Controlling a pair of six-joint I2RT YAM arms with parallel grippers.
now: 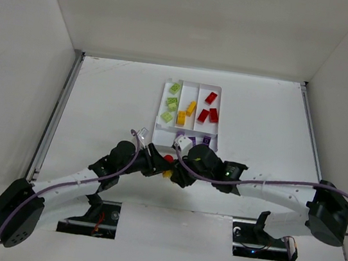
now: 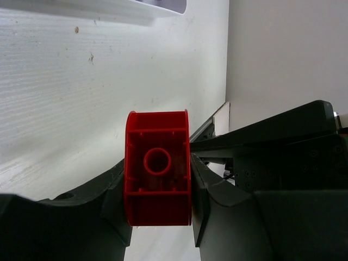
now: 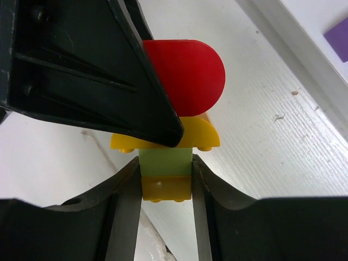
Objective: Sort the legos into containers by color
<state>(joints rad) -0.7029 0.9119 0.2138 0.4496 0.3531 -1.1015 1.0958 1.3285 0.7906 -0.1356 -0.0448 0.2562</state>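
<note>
White matte table, closed in by plain white walls. Near the middle, left gripper clamped on red plastic brick, right gripper clamped on light green brick joined with yellow pieces. Beyond, white divided plastic tray: green bricks left, yellow-orange bricks middle, red bricks right, purple bricks in the near crosswise section.

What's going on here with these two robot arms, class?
The left gripper is clamped on a red brick; the right gripper grips the green-and-yellow stack it sits against, just short of the white tray. They look to be pulling the pieces apart. Other bricks already lie sorted by colour in the tray.
</note>
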